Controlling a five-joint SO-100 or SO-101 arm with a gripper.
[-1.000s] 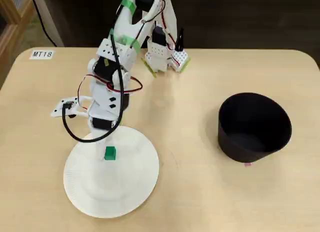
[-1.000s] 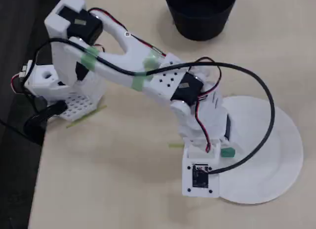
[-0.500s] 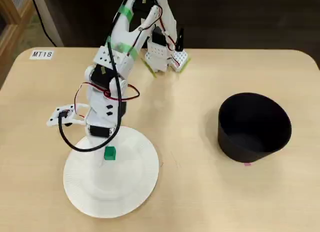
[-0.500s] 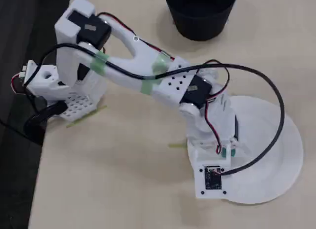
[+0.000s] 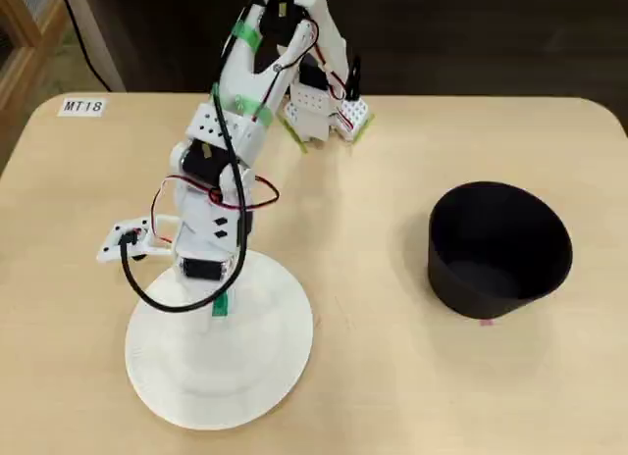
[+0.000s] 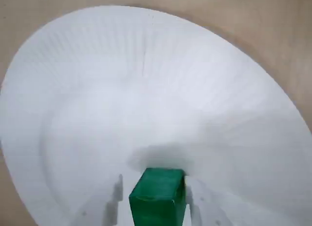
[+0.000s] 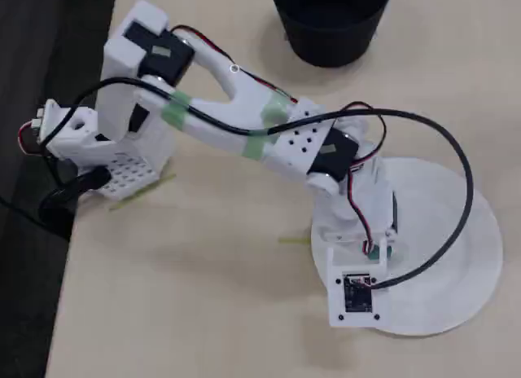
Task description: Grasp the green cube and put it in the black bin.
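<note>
Grasping is in hand: the gripper (image 6: 155,199) looks clamped on the green cube (image 6: 158,197) (low centre, wrist view) over the plate (image 6: 146,65); next, lifting toward the black bin (image 5: 500,249).

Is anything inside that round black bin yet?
Empty as far as visible: the round black bin shows only dark floor, while the small green cube sits over the white paper plate.

Matt surfaces throughout

Beneath the fingers (image 6: 117,197), white plastic, lies a ribbed paper plate (image 6: 146,80); between them a smooth green cube (image 6: 158,199); the bench (image 5: 392,377) looks like pale matt wood.
</note>
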